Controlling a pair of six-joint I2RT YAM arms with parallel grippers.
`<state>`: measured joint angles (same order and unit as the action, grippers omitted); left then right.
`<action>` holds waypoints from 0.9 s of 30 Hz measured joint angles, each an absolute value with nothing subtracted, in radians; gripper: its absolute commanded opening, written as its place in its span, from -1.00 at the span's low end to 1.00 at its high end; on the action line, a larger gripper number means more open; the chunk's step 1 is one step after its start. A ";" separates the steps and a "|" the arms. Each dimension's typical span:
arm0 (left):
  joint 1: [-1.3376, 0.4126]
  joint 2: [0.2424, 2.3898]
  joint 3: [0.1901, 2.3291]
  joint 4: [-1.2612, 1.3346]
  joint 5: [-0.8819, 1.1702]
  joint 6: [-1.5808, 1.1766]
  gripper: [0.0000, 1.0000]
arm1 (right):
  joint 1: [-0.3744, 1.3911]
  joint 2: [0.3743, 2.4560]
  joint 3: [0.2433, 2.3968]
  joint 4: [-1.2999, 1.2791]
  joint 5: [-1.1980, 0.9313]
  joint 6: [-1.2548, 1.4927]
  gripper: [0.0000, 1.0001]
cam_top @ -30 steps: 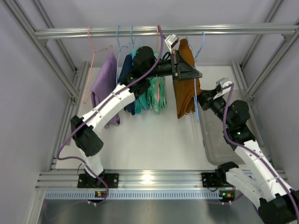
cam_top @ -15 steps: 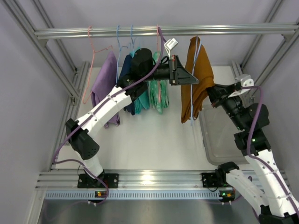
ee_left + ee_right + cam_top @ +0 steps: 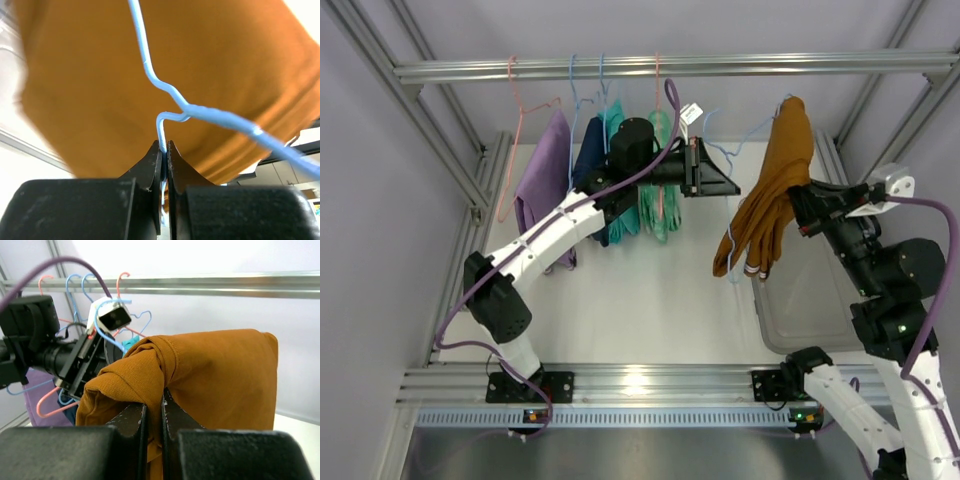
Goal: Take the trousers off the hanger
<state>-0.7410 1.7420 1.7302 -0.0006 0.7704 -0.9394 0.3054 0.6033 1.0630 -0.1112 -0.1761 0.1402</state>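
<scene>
White table (image 3: 650,300) under the rail (image 3: 670,68): orange trousers (image 3: 772,190) held up at right, right gripper (image 3: 153,412) pinched shut on their fold, mint-green trousers (image 3: 655,200) hanging from the rail, left gripper (image 3: 164,150) clamped on the blue hanger (image 3: 150,70) wire.

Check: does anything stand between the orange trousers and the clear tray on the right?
Nothing visible does. The orange trousers hang from the right end effector beside the clear tray; the blue hanger, pinched by the left end effector, is beside them.
</scene>
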 measured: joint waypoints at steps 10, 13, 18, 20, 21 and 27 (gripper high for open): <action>-0.742 1.740 1.681 -0.006 0.750 -0.934 -1.00 | 0.305 0.498 1.164 -0.195 -0.080 0.084 -1.00; -0.742 1.740 1.680 -0.009 0.741 -0.936 -1.00 | 0.305 0.470 1.199 -0.219 -0.067 0.070 -1.00; -0.748 1.740 1.680 -0.009 0.727 -0.941 -1.00 | 0.305 0.463 1.262 -0.266 -0.050 0.047 -1.00; -0.749 1.740 1.680 -0.009 0.719 -0.941 -1.00 | 0.304 0.463 1.283 -0.294 -0.043 0.033 -1.00; -0.749 1.740 1.679 -0.010 0.716 -0.941 -1.00 | 0.303 0.464 1.293 -0.309 -0.034 0.020 -1.00; -0.746 1.738 1.667 -0.046 0.686 -0.888 -1.00 | 0.287 0.437 1.343 -0.337 0.041 -0.059 -1.00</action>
<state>-0.7456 1.7378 1.6669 -0.0463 0.6861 -0.8883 0.2874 0.4366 1.3430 -0.3367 0.0410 -0.0586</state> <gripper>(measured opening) 0.052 0.049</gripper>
